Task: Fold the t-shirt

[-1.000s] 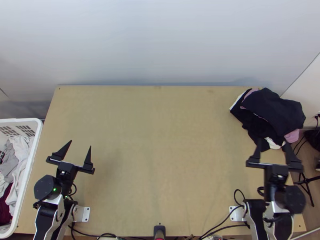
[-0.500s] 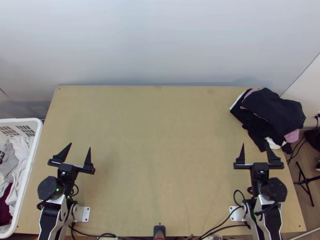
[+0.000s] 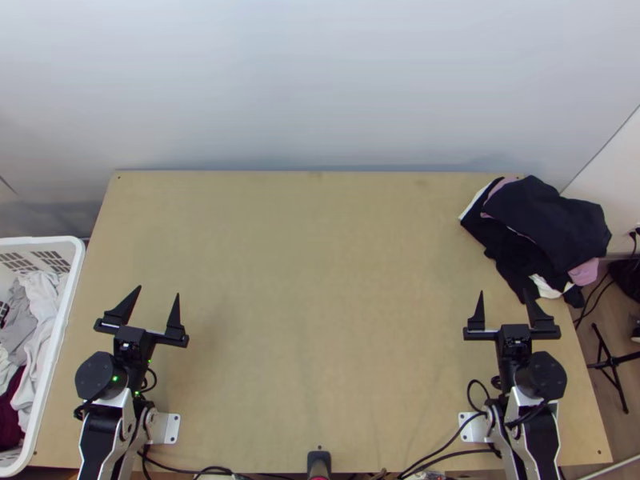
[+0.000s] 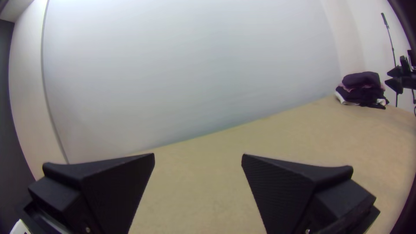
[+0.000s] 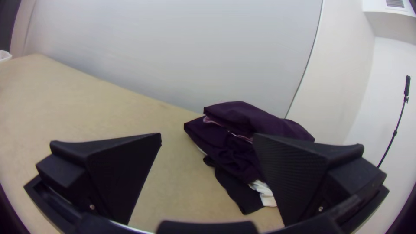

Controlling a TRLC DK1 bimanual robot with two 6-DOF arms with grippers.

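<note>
In the top view we are looking at a pile of garments (image 3: 552,220) lying at the upper right of the frame, on the far corner of the table (image 3: 320,320). A large, very dark piece is spreading over the top, folds of black cloth are sticking out beneath it, and bits of pink (image 3: 586,273) and white (image 3: 546,286) cloth are peeking out at the edges. The dark pieces are running together to our eyes, so we are not able to say which one, if any, is the t-shirt.

At the lower left of the frame, the left gripper (image 3: 158,292) is pointing up the picture over the table, its two fingers (image 4: 284,186) standing wide apart. At the lower right, the right gripper (image 3: 503,293) is holding its fingers (image 5: 294,173) well apart too; in the top view, one of its tips is lining up with the lower edge of the pile.

At the left edge of the frame we are also seeing a white basket (image 3: 67,312), where pale cloths (image 3: 36,292) and a maroon one (image 3: 11,420) are lying bunched.
</note>
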